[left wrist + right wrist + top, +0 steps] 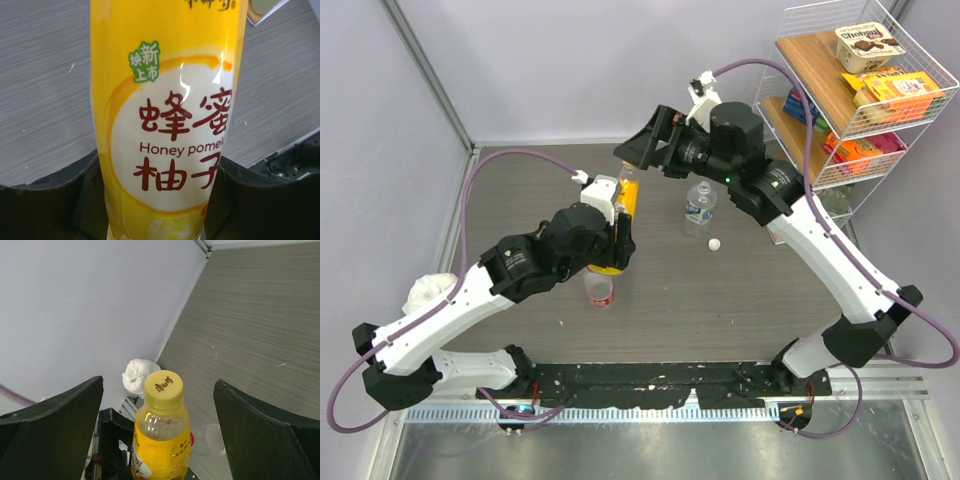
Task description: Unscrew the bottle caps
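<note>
- A crumpled white cloth lies at the left edge of the grey wood-grain bench.
- The left fingers are clamped on the lower body of the yellow-orange plastic bottle, one finger pressed against each side of its label. This is left of the bench's middle.
- That bottle's base is held clear of the bench.
- A clear plastic bottle with a red label stands just near of the left fingers, partly under them. Its top is not clear enough to judge.
- The round yellow screw cap sits on the yellow-orange bottle's neck.
- The right fingers are spread wide, one on each side of that cap, and both are clear of it.
- A clear plastic bottle with a blue-white label stands upright to the right.
- A small white round cap lies on the bench just near of the blue-white bottle.
- A white wire shelf holding snack packs stands at the far right.
</note>
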